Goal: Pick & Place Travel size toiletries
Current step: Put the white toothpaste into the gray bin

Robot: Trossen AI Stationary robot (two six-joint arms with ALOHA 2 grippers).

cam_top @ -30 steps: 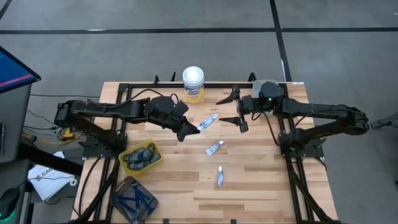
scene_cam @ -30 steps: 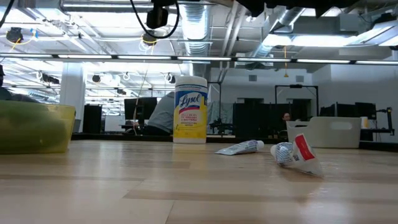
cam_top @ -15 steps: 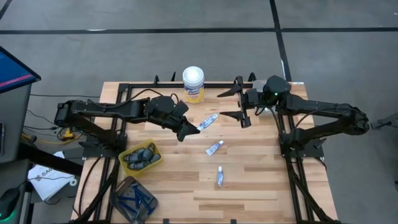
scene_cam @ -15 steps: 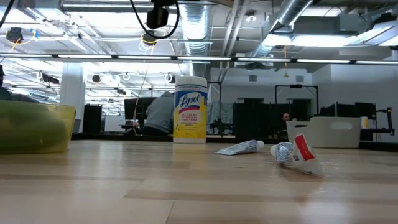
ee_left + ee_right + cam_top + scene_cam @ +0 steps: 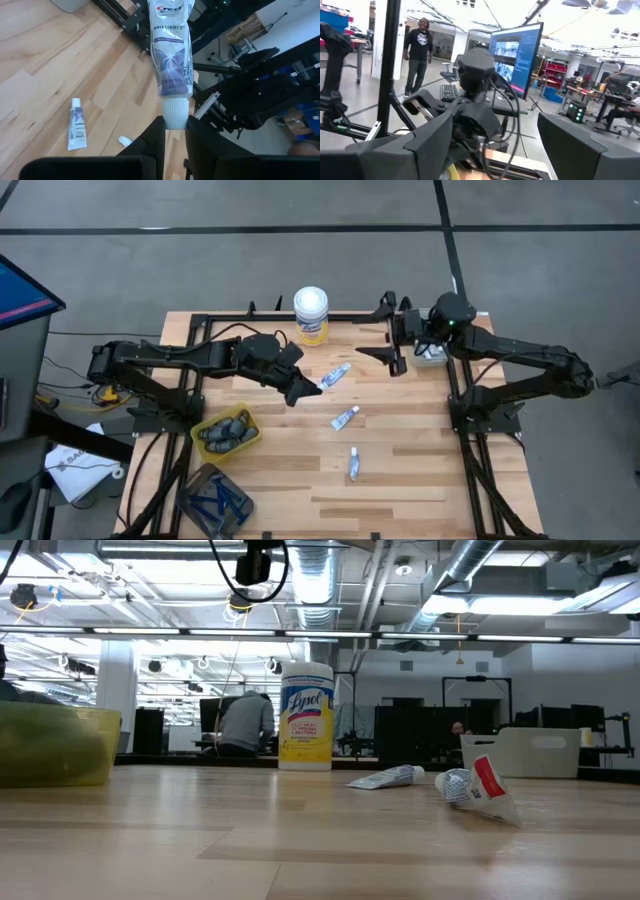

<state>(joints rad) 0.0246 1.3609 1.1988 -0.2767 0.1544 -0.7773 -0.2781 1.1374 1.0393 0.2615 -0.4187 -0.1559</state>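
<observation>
Left claw point(image 5: 174, 131) pinched on cap of Crest toothpaste tube point(image 5: 171, 55), mid-surface. Hand over to right claw, for clear bin at back right. Right claw point(image 5: 385, 330) wide open, empty, far right.

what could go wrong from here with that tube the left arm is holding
The left hand pinches the toothpaste tube only by its cap, so it might swing or slip out in transit. The right hand has to take it in mid-air, so a tube released too soon could fall to the table.
</observation>
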